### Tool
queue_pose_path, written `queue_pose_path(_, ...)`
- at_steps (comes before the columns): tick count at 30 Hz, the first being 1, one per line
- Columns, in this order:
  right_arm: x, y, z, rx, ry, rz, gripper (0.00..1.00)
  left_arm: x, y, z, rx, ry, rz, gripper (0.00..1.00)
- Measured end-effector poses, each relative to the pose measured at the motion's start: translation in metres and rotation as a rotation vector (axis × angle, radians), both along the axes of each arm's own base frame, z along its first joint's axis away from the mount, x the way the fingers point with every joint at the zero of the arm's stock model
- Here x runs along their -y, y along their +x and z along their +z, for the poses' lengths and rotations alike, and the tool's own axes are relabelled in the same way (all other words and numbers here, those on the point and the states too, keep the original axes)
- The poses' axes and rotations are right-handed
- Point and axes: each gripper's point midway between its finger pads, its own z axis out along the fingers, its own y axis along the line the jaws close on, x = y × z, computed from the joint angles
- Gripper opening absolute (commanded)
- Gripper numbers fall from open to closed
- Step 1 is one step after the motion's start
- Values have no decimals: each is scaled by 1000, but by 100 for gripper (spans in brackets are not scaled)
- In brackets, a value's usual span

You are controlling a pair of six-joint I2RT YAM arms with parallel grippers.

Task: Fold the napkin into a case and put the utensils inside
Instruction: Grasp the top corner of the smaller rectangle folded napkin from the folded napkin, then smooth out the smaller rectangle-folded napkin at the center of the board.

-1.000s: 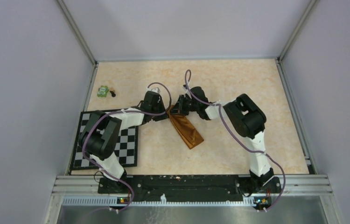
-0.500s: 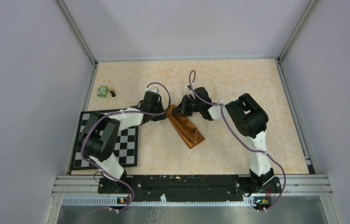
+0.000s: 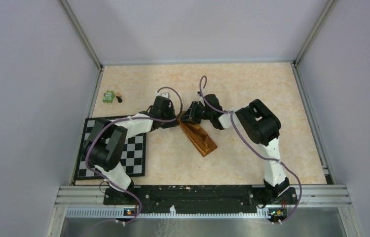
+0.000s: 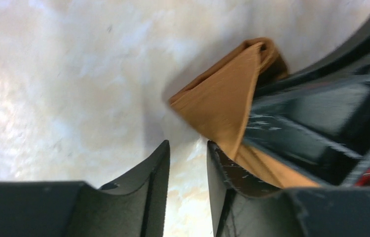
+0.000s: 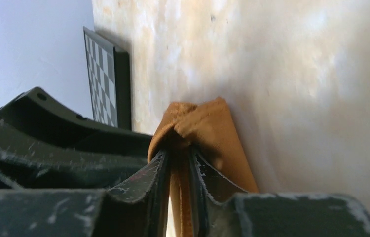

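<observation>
The rust-orange napkin (image 3: 202,137) lies as a narrow folded strip on the table centre, running from the grippers toward the near right. My right gripper (image 3: 189,116) is shut on the strip's far end; in the right wrist view its jaws (image 5: 178,153) pinch bunched cloth (image 5: 207,123). My left gripper (image 3: 174,118) is just left of that end, its jaws (image 4: 188,145) a little apart with only bare table between them. The napkin's corner (image 4: 222,98) stands to their right, against the right gripper's black body (image 4: 321,98). No utensils are in view.
A black-and-white checkered mat (image 3: 114,148) lies at the near left under the left arm, and also shows in the right wrist view (image 5: 101,74). A small green toy (image 3: 109,96) sits at the far left near the wall. Grey walls enclose the table.
The right gripper has shifted slightly with the napkin's far end, and the strip looks about as wide as before, still lying flat. The left gripper has stayed beside it.
</observation>
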Motion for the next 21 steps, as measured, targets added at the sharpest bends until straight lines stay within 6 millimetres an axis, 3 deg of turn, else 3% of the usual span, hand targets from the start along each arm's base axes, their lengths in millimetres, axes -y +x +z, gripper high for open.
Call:
queue_pose_path(3, 17, -12, 8, -17, -12, 16, 29, -12, -14, 2, -22, 10, 9, 43)
queue_pose_path(6, 36, -21, 23, -12, -21, 31, 30, -22, -21, 12, -31, -7, 22, 40)
queue_pose_path(8, 42, -21, 36, 17, -18, 38, 22, -22, -18, 23, -11, -37, 23, 35)
queue_pose_path(11, 45, -19, 47, 53, -8, 43, 2, -17, -13, 32, -2, -71, 9, 31)
queue_pose_path(16, 47, -29, 34, 19, -21, 47, 0, 3, 2, 42, 12, -136, -38, 27)
queue_pose_path(21, 37, -40, 18, -15, -33, 61, 0, 17, 9, 32, -6, -178, -67, 26)
